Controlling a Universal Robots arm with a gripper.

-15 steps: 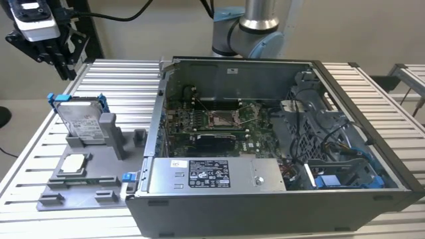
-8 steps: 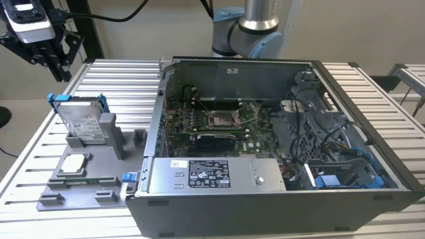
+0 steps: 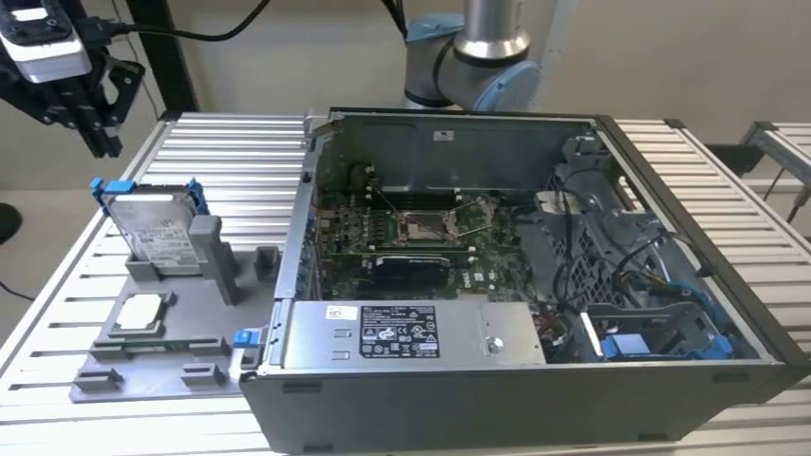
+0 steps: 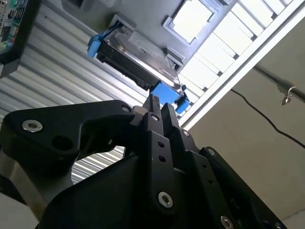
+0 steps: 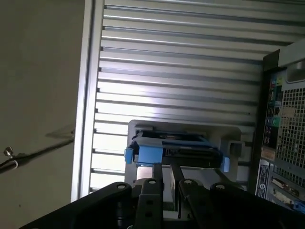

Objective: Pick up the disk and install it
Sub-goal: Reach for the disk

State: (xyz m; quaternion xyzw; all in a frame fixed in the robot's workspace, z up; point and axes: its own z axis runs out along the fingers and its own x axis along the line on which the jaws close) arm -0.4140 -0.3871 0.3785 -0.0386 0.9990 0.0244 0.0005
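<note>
Tool point(image 3: 101, 144) closed on nothing, well apart from disk point(image 3: 159, 228) upright in grey stand point(image 3: 152, 366) near table point(image 3: 216, 152) edge

- In the exterior view we see soft, even light; the slatted table point(image 3: 228, 152) reads pale and bright, with only faint shadows.
- We find the inside of the computer case point(image 3: 443, 152) dimmer, shaded by its walls.
- In the second wrist view we watch the slats near the table's edge burn out to white glare, while the gripper point(image 4: 159, 102) is a near-black mass with small glints on its screws.
- In the first wrist view we note a bright band across the slats and a dim floor point(image 5: 38, 71).
</note>
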